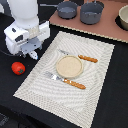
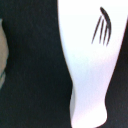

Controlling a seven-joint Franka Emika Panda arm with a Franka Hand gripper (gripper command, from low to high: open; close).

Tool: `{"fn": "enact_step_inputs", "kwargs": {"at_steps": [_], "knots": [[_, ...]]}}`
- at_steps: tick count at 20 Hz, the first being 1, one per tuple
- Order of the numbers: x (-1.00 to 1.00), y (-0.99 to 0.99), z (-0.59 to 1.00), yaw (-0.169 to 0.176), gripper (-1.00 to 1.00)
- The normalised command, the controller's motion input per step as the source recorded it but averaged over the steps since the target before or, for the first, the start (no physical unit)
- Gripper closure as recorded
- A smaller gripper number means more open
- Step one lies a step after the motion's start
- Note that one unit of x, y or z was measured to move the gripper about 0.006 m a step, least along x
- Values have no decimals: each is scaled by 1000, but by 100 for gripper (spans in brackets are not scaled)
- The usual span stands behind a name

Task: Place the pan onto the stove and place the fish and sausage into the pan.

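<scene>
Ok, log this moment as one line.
arm: gripper above fish | jaws: unclear | fish: on table, ungrasped | tomato: on table, beside the arm | pan: at stove edge

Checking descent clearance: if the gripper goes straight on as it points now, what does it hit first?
Probably the fish: it fills the wrist view below the gripper, lying on the black table. The fingertips don't show there, so landing on it or beside it is unclear.
</scene>
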Motion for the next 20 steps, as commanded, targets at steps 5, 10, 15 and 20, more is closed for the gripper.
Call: {"fn": "enact_step_inputs", "kwargs": {"at_steps": [5, 10, 15, 20], "knots": [[-172, 0, -168, 19, 100], [-143, 0, -150, 20, 100], [-127, -1, -97, 8, 100], [-166, -8, 410, -3, 100]]}}
